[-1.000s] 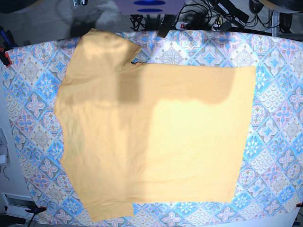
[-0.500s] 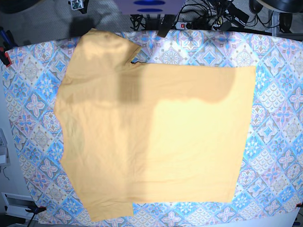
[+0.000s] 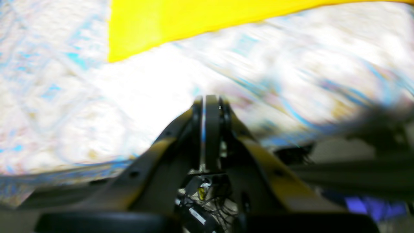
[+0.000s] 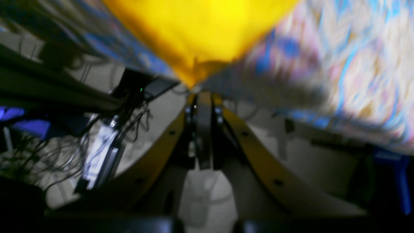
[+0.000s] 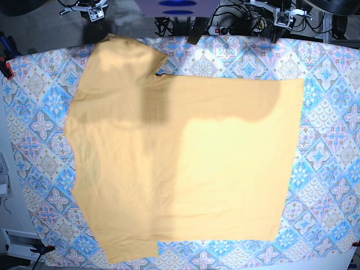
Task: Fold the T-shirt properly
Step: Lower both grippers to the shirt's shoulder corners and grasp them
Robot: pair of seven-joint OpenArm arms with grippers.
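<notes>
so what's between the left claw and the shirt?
Left wrist view: only bare patterned cloth lies between the shut left claw and the T-shirt edge. Nothing else sits there.

We take this for a robotics lab: tangled cables (image 5: 239, 22) and a power strip (image 5: 218, 28) crowd the floor behind the cloth-covered table (image 5: 332, 112).

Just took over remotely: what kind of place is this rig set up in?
Probably a lab or workshop: a T-shirt lies on a tile-patterned cloth clamped over a table, with a tangle of cables and a power strip behind it.
</notes>
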